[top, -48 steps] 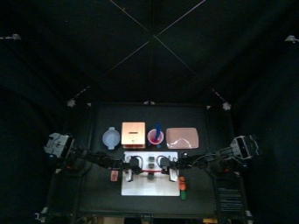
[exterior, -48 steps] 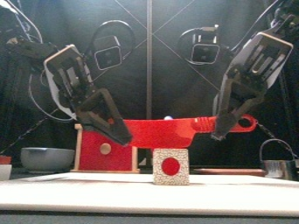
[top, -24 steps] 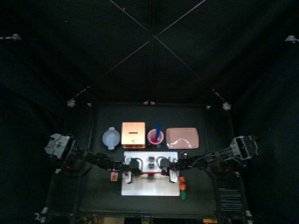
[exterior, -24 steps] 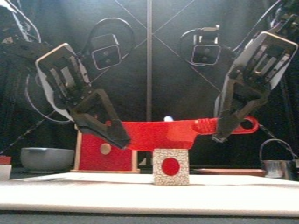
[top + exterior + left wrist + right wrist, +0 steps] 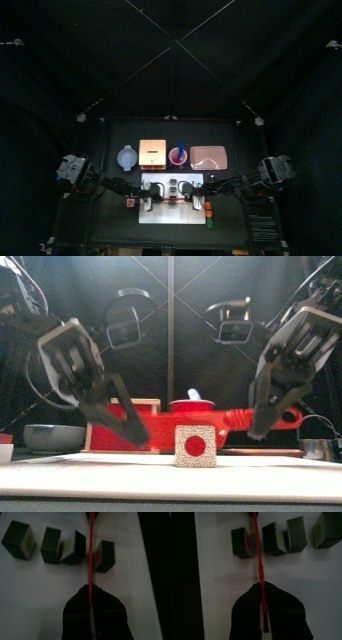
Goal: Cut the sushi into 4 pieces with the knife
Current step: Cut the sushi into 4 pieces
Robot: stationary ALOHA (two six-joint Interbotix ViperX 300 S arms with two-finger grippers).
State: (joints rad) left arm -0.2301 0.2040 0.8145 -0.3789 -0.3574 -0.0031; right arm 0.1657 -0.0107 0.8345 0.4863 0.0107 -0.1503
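Where the knife sits: the knife (image 5: 154, 428) hangs low over the board (image 5: 171, 212) at the front part of the worktop (image 5: 120, 235), spanned between the two end effectors.
Long axis: it runs left to right across the worktop, about level, with the thicker handle end toward the right arm. The blade stands on edge, so each wrist view shows it as one thin red line.
Left end effector (image 5: 89, 591): clenched on the blade's far end, jaws pressed together around it.
Right end effector (image 5: 259, 588): clenched on the handle end in the same way.
Sushi (image 5: 52, 545): four dark green blocks lie in a row on the board; the row runs front to back, crosswise to the knife.
Cut line: the blade lies in the gap between one end block and the other three. That end block stands apart, and only the middle two sit close together.
Front view alone: one block (image 5: 195, 446) shows end-on, a pale face with a red centre, and hides the rest of the row. The knife passes behind it.
Wrist views alone: they give the count of blocks and which gap holds the blade.
Cannot tell: whether the edge touches the board.
Back row: bowl (image 5: 127, 157), box (image 5: 152, 153), cup (image 5: 178, 155) and tray (image 5: 209, 157) stand in a line, just behind the board.
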